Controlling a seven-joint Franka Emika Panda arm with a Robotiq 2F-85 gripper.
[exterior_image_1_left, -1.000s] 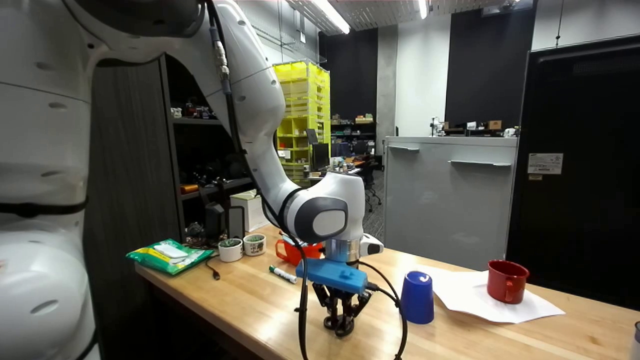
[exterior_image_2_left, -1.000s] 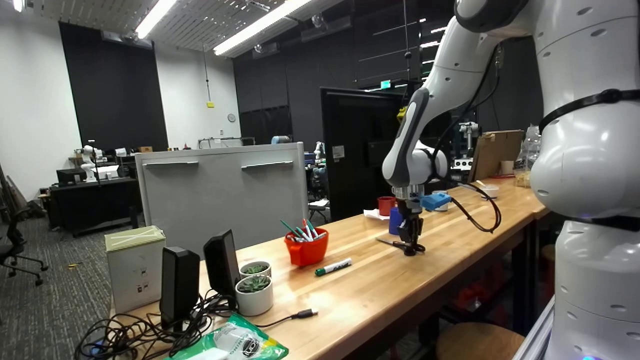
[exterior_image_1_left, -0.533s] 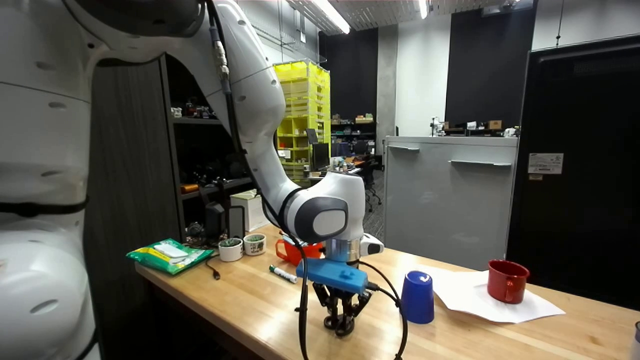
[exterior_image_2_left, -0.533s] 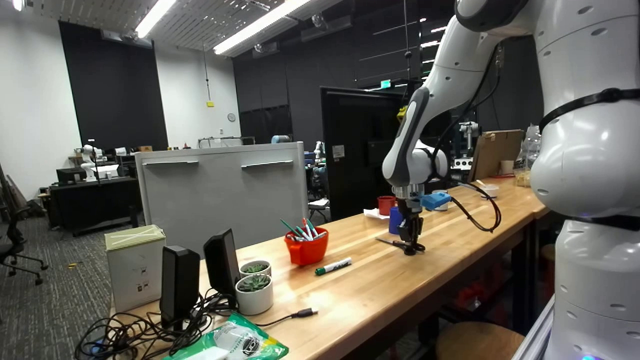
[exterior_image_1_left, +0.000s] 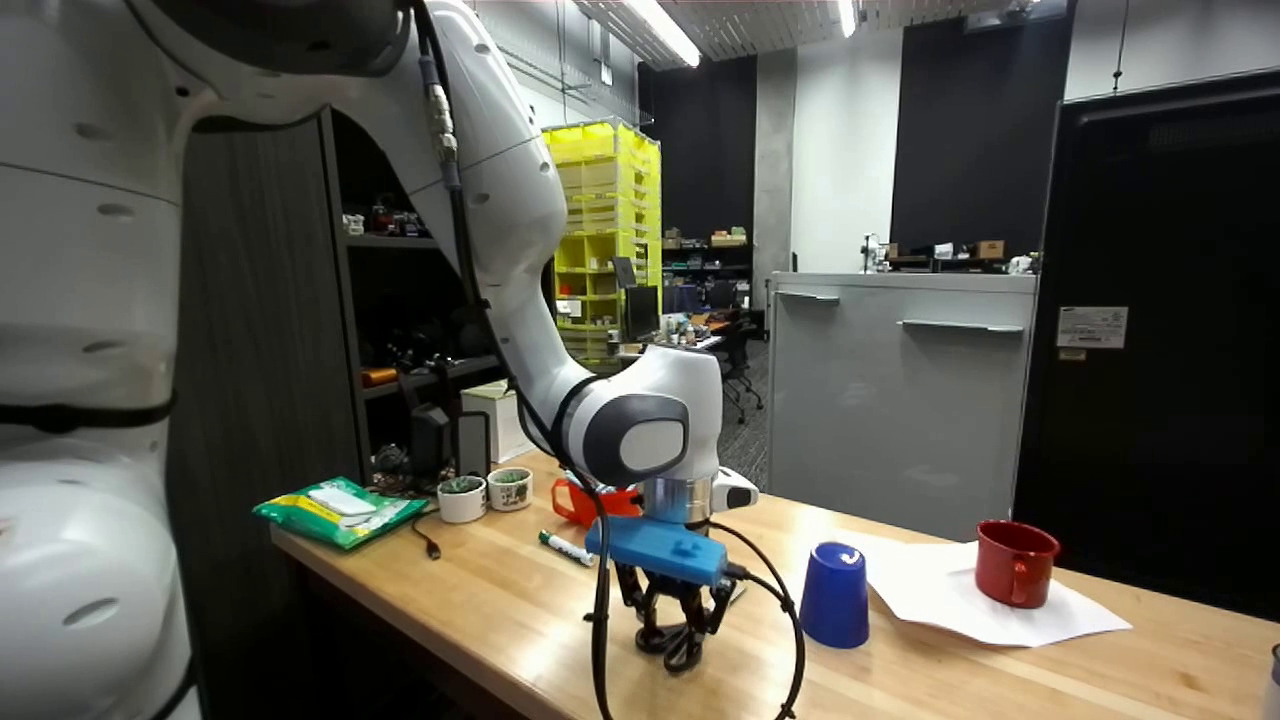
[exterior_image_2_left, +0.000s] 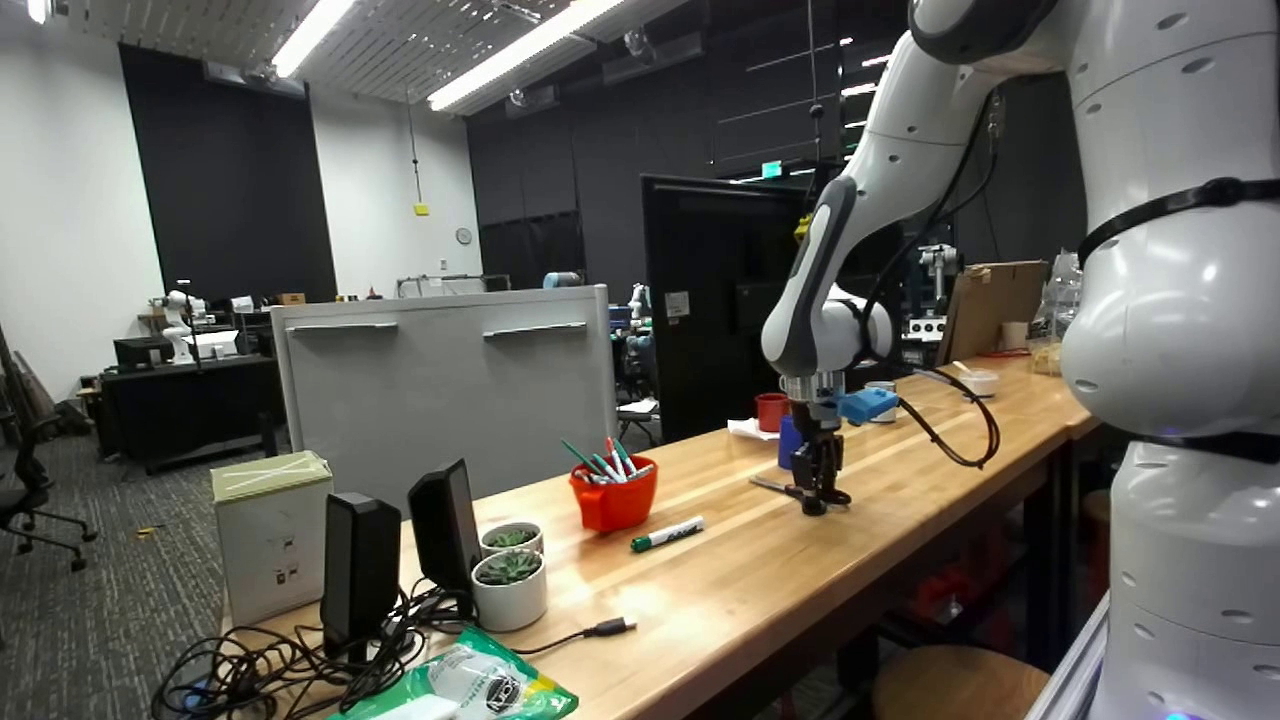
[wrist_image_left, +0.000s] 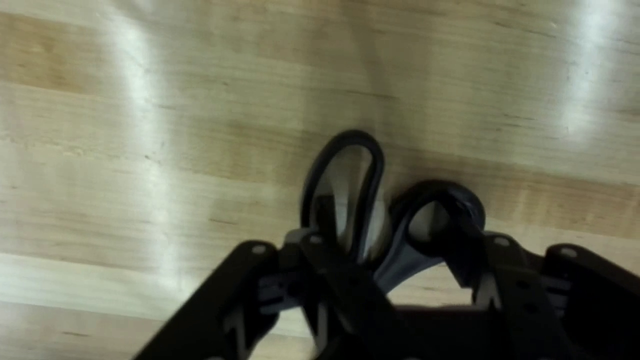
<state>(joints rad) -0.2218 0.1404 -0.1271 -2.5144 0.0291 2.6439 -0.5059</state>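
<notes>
Black-handled scissors (wrist_image_left: 402, 260) lie on the wooden worktop (exterior_image_2_left: 720, 580), handle loops (wrist_image_left: 376, 172) at the tips of the claw (wrist_image_left: 390, 222); the claw is released, its jaws standing apart; whether they touch the loops I cannot tell; an inverted blue cup (exterior_image_1_left: 835, 597) stands near; beyond it I note a red mug (exterior_image_1_left: 1016, 565) on white paper (exterior_image_1_left: 935, 590); a green-capped marker (exterior_image_2_left: 667, 534) lies well apart.

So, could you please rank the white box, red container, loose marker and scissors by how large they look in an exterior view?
Largest to smallest by visible area:
1. White box
2. Red container
3. Loose marker and scissors, not ranked: the gripper hides part of the scissors.
</notes>
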